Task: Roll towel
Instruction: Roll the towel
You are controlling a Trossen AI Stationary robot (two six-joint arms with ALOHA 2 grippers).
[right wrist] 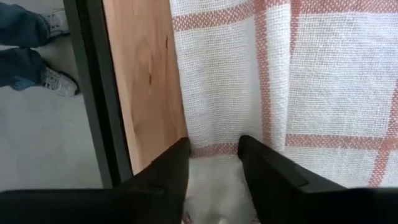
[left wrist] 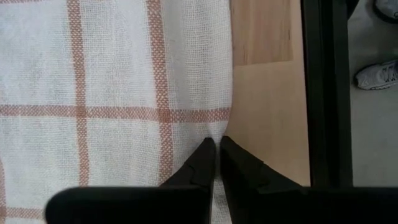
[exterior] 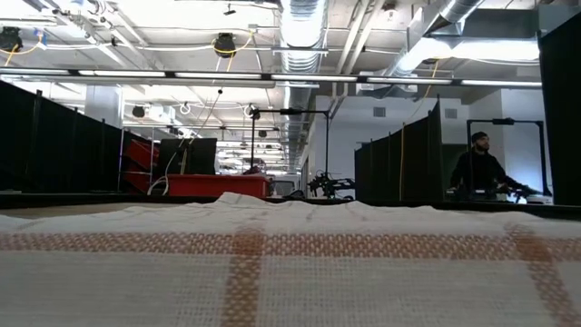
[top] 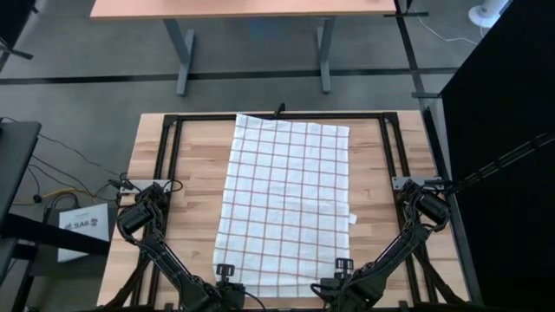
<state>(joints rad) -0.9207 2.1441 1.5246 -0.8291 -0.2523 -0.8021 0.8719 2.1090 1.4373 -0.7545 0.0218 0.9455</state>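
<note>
High view: the large thin white cloth towel with a grid of reddish-brown lines (top: 286, 204) lies flat and spread lengthwise down the middle of my pale wooden plank worktop (top: 186, 165), inside a black metal frame (top: 165, 130). A small white edge tag (top: 353, 218) sticks out from its right long edge. My left hand (top: 225, 275) sits at the towel's near left corner and my right hand (top: 343, 267) at its near right corner, both at the near short edge.

Low view: the towel's coarse woven surface fills the foreground, its far part slightly rumpled. A person in dark clothing (exterior: 478, 171) stands in the room beyond.

Left wrist view: my left hand's two dark wedge-shaped fingers (left wrist: 202, 163) are pressed almost together, with the towel's hemmed edge pinched between the tips. The weave is open and slightly puckered at that point; bare wood lies just beside it.

Right wrist view: my right hand's dark fingers (right wrist: 169, 167) stand clearly apart, straddling the towel's corner at a reddish-brown stripe; cloth lies between them without being clamped. Smooth wood grain borders the towel edge.
</note>
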